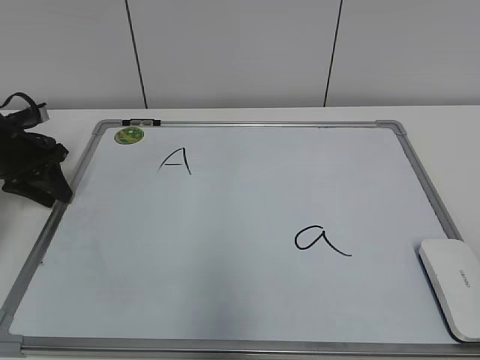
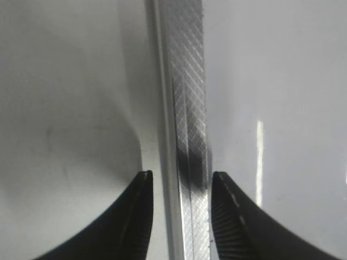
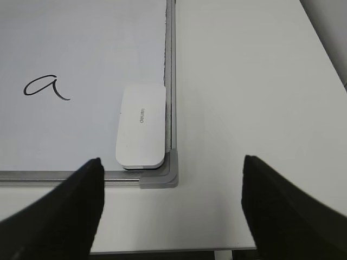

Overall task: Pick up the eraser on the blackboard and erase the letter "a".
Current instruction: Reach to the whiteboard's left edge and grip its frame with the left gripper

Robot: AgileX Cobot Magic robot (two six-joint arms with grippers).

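The blackboard is a white dry-erase board with a silver frame, lying flat on a white table. The lowercase letter "a" is written right of centre. The white eraser lies at the board's near right corner, against the frame. In the right wrist view the eraser lies by the grey corner cap, with the "a" to its left. My right gripper is wide open and empty, hanging above and short of the eraser. My left gripper is partly closed, its jaws straddling the board's left frame rail. It shows at the left edge of the exterior view.
A capital "A" is written near the board's top left, below a round green sticker. A small black-and-white clip sits on the top frame. The table edge runs just behind the right gripper.
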